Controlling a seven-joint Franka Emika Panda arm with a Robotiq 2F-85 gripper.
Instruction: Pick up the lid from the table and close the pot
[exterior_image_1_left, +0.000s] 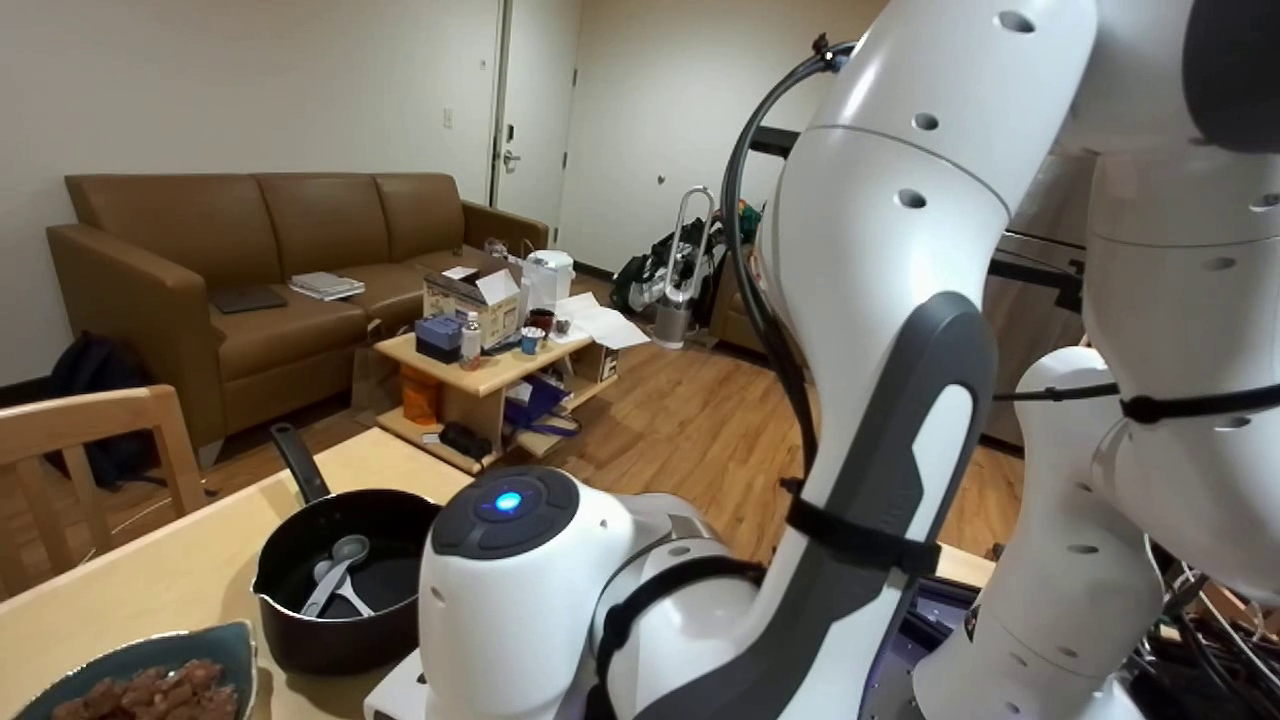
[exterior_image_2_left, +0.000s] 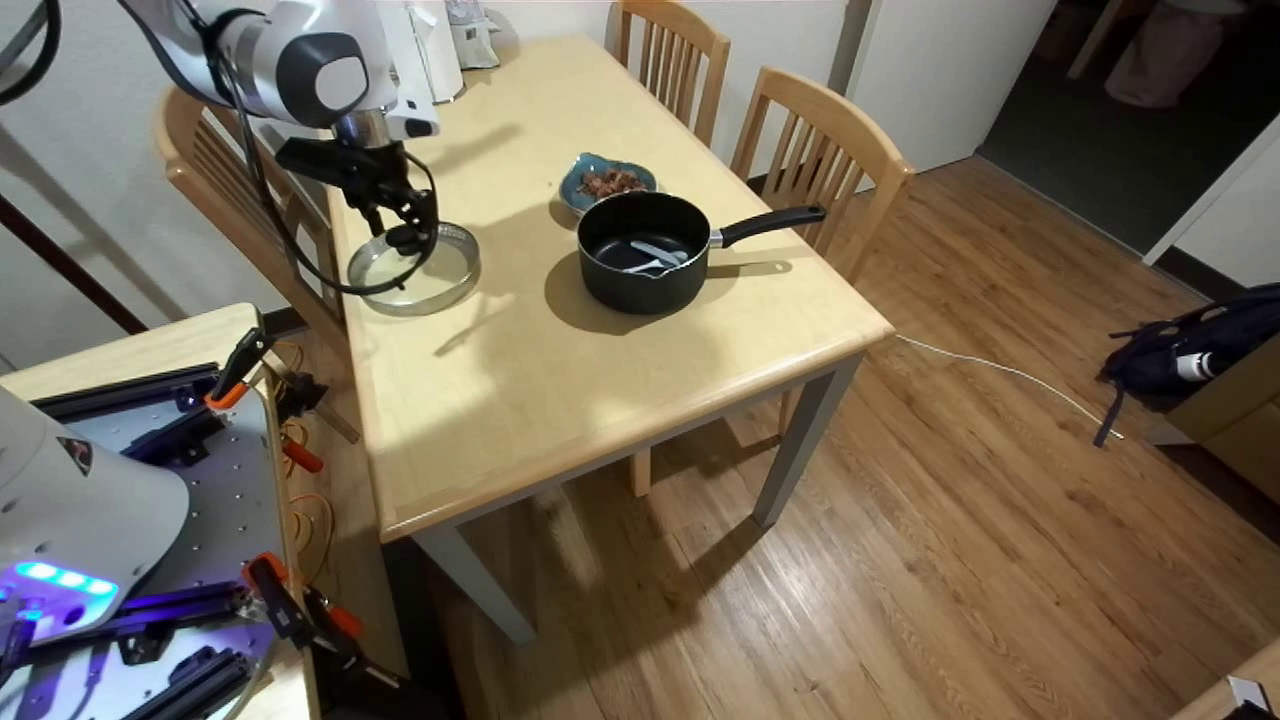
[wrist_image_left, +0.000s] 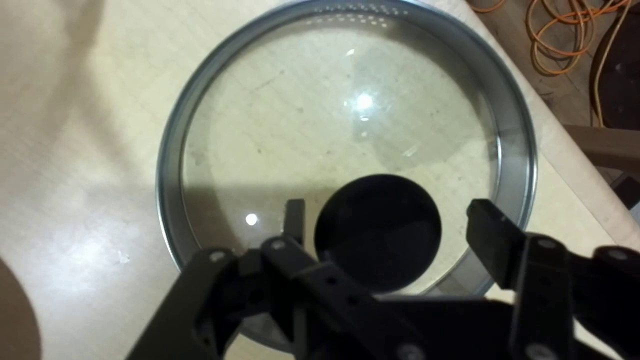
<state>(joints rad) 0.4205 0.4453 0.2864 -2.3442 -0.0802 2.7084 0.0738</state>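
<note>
The lid (exterior_image_2_left: 440, 275), clear glass with a metal rim and a black knob, lies flat on the pale wooden table (exterior_image_2_left: 560, 380) near its edge. It fills most of the wrist view (wrist_image_left: 310, 135). My gripper (wrist_image_left: 385, 215) is open, with one finger on each side of the knob (wrist_image_left: 380, 230) and a gap on both sides. In an exterior view the gripper (exterior_image_2_left: 403, 225) is low over the lid. The black pot (exterior_image_2_left: 640, 285) stands uncovered on the table with grey measuring spoons (exterior_image_2_left: 655, 255) inside. It also shows in an exterior view (exterior_image_1_left: 335, 640); the lid is out of view there.
A teal dish (exterior_image_2_left: 573, 193) of brown food sits right beside the pot. The pot's long handle (exterior_image_2_left: 770, 222) points toward a wooden chair (exterior_image_2_left: 830, 130). Another chair (exterior_image_2_left: 230, 190) stands behind the arm. White packages (exterior_image_2_left: 435, 60) stand at the table's far end.
</note>
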